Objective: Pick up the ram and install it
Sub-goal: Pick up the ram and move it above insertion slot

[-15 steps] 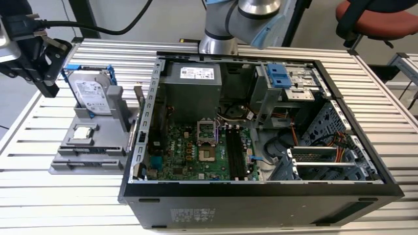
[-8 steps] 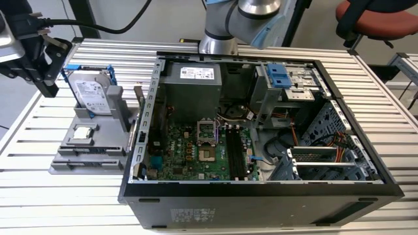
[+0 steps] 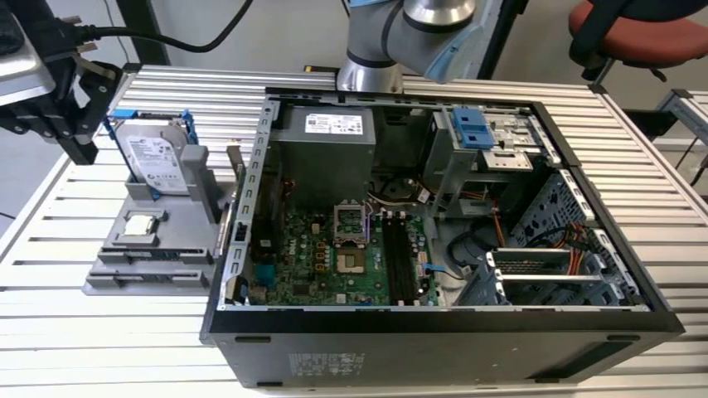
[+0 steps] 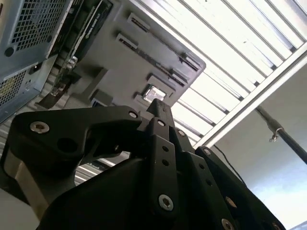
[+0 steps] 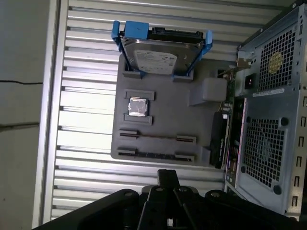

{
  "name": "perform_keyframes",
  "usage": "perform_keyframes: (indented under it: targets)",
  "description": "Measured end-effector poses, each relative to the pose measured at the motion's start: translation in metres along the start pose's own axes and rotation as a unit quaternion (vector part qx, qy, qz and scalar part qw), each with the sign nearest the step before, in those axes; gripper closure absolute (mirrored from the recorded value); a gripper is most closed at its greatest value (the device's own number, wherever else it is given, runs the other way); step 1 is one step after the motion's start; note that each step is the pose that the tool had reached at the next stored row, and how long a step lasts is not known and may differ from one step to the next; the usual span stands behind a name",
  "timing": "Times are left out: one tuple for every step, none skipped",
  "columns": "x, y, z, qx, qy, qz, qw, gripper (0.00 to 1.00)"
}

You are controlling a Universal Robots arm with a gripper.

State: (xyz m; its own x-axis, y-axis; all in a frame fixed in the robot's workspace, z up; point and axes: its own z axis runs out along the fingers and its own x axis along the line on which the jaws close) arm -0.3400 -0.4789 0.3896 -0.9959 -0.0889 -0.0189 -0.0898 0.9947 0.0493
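**Q:** Where was the ram (image 5: 156, 155)?

**A:** Slotted edge-up in the grey fixture (image 5: 163, 108) at the exterior view's left, likely for easy grasping. The gripper (image 5: 168, 175) hung near it; its jaws were closed.

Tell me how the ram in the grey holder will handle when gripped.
Likely stiff: the ram is a thin flat board spanning two end brackets of the grey holder without sagging. Probably light for its length, being so thin. Possibly fragile: small chips seem to line its face.
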Motion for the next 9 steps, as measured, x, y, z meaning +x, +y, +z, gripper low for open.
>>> perform_keyframes:
  targets:
    - [0.0, 0.0, 0.0, -0.0001, 0.0003, -0.006, 0.99998, 1.0]
    - [0.0, 0.0, 0.0, -0.0001, 0.0006, -0.012, 0.99993, 1.0]
    - [0.0, 0.0, 0.0, -0.0001, 0.0009, -0.018, 0.99984, 1.0]
    - [0.0, 0.0, 0.0, -0.0002, 0.0012, -0.024, 0.9997, 1.0]
    - [0.0, 0.0, 0.0, -0.0002, 0.0016, -0.031, 0.99952, 1.0]
    - [0.0, 0.0, 0.0, -0.0002, 0.0019, -0.037, 0.9993, 1.0]
    - [0.0, 0.0, 0.0, -0.0003, 0.0022, -0.045, 0.999, 1.0]
    - [0.0, 0.0, 0.0, -0.0003, 0.0026, -0.052, 0.99866, 1.0]
    - [0.0, 0.0, -0.0001, -0.0004, 0.003, -0.059, 0.99828, 1.0]
